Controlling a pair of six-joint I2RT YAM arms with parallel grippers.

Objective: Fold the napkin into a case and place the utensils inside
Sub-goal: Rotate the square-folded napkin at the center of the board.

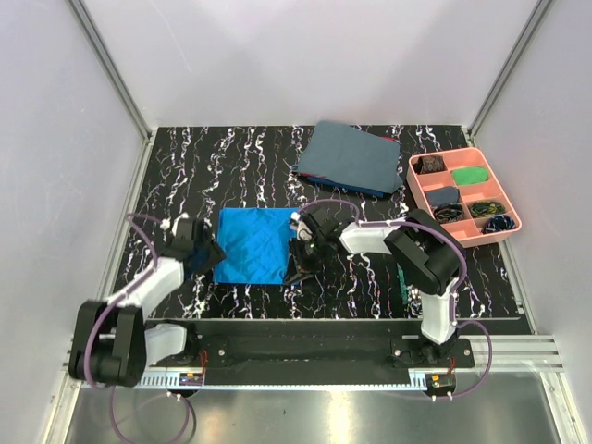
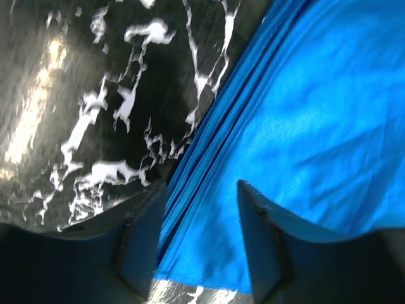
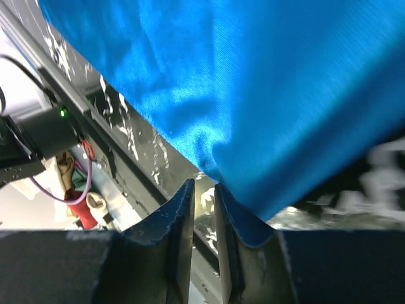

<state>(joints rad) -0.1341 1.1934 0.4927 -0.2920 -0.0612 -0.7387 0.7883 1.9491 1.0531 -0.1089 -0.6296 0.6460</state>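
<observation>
The bright blue napkin (image 1: 252,244) lies spread on the black marbled table, and no case is in view. My left gripper (image 1: 215,259) is at the napkin's near-left edge. In the left wrist view it (image 2: 201,212) is open, and the pleated edge of the napkin (image 2: 304,114) runs between its fingers. My right gripper (image 1: 298,266) is at the near-right corner. Its jaws (image 3: 204,185) are open by only a narrow gap, with the napkin (image 3: 253,82) corner touching the right fingertip (image 3: 223,193) and bare table showing through the gap. A green-handled utensil (image 1: 404,280) lies by the right arm, mostly hidden.
A dull grey-blue cloth (image 1: 351,157) lies at the back centre. A pink compartment tray (image 1: 507,205) with small items stands at the back right. White walls close in the table on three sides. The arm bases and a metal rail (image 1: 305,356) run along the near edge.
</observation>
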